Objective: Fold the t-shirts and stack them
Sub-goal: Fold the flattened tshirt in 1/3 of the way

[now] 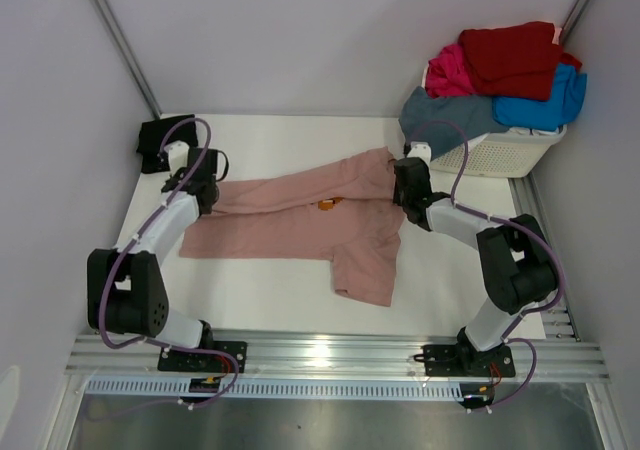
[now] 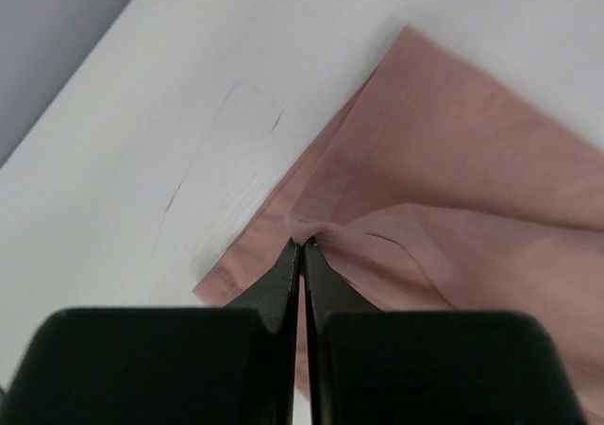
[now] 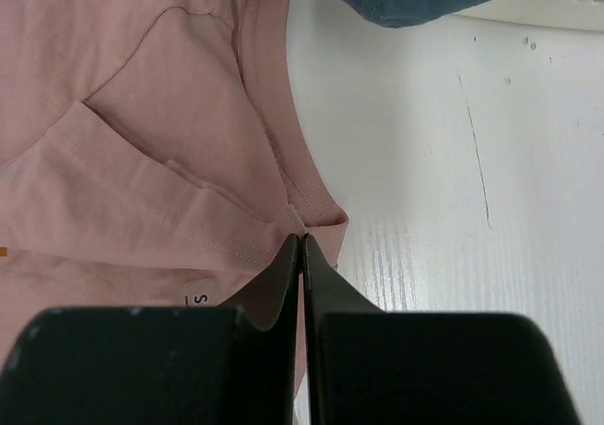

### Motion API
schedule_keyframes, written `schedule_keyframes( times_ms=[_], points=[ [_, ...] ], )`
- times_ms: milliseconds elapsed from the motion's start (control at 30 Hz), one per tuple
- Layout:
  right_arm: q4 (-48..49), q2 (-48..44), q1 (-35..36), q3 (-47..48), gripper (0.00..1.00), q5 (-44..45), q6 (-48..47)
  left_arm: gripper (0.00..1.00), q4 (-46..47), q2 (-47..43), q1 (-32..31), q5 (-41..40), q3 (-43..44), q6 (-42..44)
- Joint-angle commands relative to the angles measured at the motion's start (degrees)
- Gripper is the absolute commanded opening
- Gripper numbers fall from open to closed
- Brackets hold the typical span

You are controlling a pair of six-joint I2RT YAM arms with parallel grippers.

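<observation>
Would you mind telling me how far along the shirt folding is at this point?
Done: a black t-shirt sits at the far left corner of the table, apparently folded. In hand: the left gripper and right gripper pinch opposite ends of the pink t-shirt, spread out. Left: red tee, magenta tee, blue tee and slate tee heaped in the basket.

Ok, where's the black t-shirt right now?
Top view: the black t-shirt lies bunched at the table's far-left corner, just beyond the left end of the pink t-shirt, across from the basket.
</observation>
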Motion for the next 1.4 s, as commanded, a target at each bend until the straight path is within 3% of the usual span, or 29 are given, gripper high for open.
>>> schedule_keyframes(
  times_ms=[0, 167, 200, 233, 300, 400, 733, 1133, 1367],
  points=[
    [1.6, -1.6, 1.3, 0.3, 0.0, 0.5, 1.2, 0.01, 10.5, 1.5, 0.5, 1.2, 8.6, 8.2],
    [0.8, -2.8, 3.0, -0.2, 0.0, 2.0, -0.5, 0.0, 11.3, 10.2, 0.5, 2.4, 28.7, 18.1],
    [0.9, -2.9, 3.0, -0.6, 0.0, 2.1, -0.6, 0.0, 14.3, 10.0, 0.3, 6.1, 27.3, 23.4],
    [1.2, -3.0, 3.0, -1.2, 0.0, 2.2, -0.7, 0.0, 23.5, 8.6, 0.2, 6.4, 25.2, 25.5],
    [1.4, -3.2, 2.9, -1.8, 0.0, 2.6, -0.8, 0.0, 29.9, 7.9, 2.2, 5.1, 18.7, 24.2],
    [2.1, -3.3, 3.0, -2.8, 0.0, 2.4, -0.9, 0.0, 21.8, 8.8, 7.5, 9.5, 15.8, 14.7],
    [2.9, -1.5, 3.0, -1.3, 0.0, 2.0, 0.2, 0.0, 6.9, 12.6, 8.8, 5.9, 10.4, 8.6],
    [1.8, -0.1, 2.9, 1.4, 0.0, 2.4, 0.4, 0.01, 2.3, 9.0, 8.7, 12.6, 11.4, 6.0],
    [-0.1, 2.7, 3.1, 1.6, 0.0, 2.1, 2.3, 0.0, 4.4, 4.5, 8.7, 13.1, 4.0, 3.6]
  ],
)
